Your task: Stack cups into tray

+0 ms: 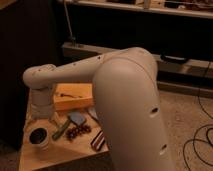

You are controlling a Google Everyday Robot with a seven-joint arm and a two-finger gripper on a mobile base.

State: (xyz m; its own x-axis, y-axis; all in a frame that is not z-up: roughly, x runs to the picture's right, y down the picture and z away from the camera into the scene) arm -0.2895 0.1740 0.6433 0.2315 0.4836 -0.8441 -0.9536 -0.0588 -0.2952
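Observation:
My gripper [42,121] hangs from the white wrist at the left of the wooden table [30,159], straight above a small round cup [39,136] with a pale rim and a dark inside. The cup stands near the table's front left corner. I cannot tell whether it is one cup or two nested ones; the gripper does not touch it. No other cup shows. The yellow-orange tray [75,96] sits at the back of the table, right of the wrist, partly hidden by my arm.
Between cup and tray lie a green object [61,129], a blue-grey object [77,118], a dark reddish cluster [77,131] and a dark striped packet [98,140]. My thick upper arm [130,110] hides the table's right side. A dark shelf unit [125,52] stands behind; cables [200,142] lie on the floor.

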